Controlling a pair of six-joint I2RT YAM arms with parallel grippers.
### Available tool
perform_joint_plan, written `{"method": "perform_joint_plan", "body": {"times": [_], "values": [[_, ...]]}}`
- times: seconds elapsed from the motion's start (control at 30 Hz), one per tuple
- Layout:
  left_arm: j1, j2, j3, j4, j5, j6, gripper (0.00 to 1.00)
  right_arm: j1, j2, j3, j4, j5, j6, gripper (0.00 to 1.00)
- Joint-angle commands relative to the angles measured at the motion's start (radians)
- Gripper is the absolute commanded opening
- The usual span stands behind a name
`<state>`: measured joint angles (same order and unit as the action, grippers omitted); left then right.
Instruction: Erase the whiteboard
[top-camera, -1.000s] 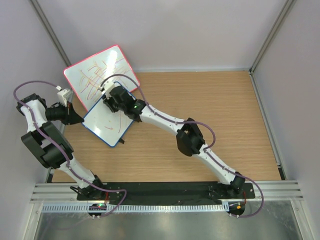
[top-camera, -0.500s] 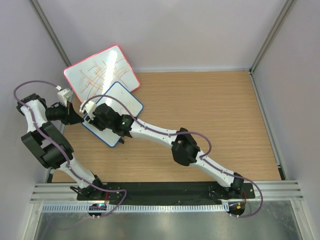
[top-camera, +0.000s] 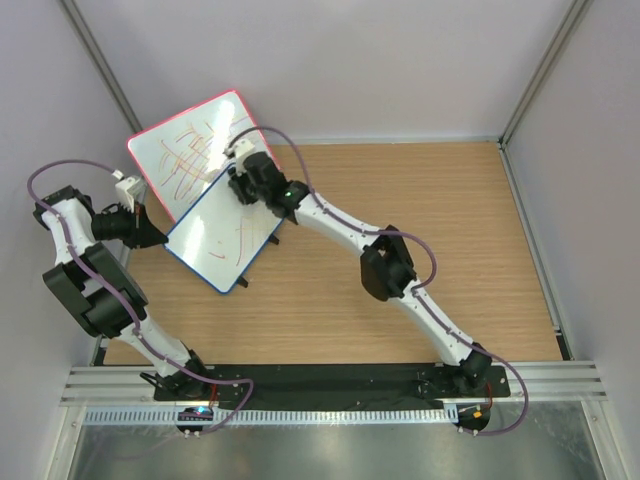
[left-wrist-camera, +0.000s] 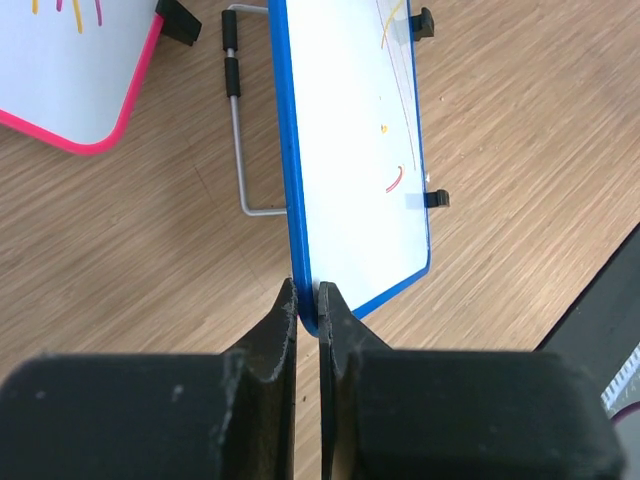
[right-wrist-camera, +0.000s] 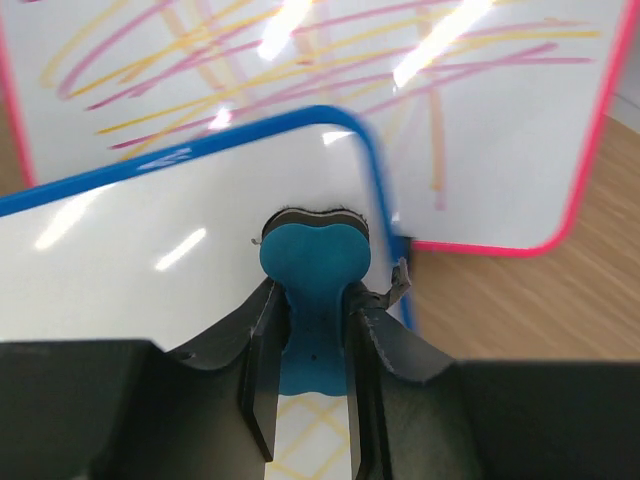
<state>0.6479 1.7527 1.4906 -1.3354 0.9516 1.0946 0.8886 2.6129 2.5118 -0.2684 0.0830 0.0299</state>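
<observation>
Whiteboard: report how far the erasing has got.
Done: most of the whiteboard looks white. In hand: the left tool clamps its blue edge, and the right tool grips a blue eraser at the board's far corner. Left: a red stroke and faint yellow lines to wipe.

A robot lab cell: plain wall panels (top-camera: 400, 60) and aluminium posts (top-camera: 538, 75) box in the wooden tabletop (top-camera: 450, 200) around the right gripper (top-camera: 240, 165).
</observation>
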Motion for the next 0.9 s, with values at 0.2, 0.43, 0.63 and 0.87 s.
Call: {"method": "perform_joint_plan", "body": {"times": [0.2, 0.43, 0.63, 0.87], "values": [[-0.005, -0.027, 0.069, -0.168, -0.020, 0.021, 0.00, -0.027, 0.050, 0.004, 0.046, 0.003, 0.038, 0.01], [-0.014, -0.056, 0.068, -0.157, -0.019, 0.008, 0.03, 0.026, -0.069, -0.157, 0.109, 0.057, -0.018, 0.01], [-0.016, -0.041, 0.054, -0.199, 0.033, 0.025, 0.48, 0.075, -0.168, -0.356, 0.178, 0.098, -0.021, 0.01], [-0.057, -0.033, 0.010, -0.078, 0.046, -0.102, 0.65, 0.085, -0.226, -0.447, 0.225, 0.106, 0.027, 0.01]]}}
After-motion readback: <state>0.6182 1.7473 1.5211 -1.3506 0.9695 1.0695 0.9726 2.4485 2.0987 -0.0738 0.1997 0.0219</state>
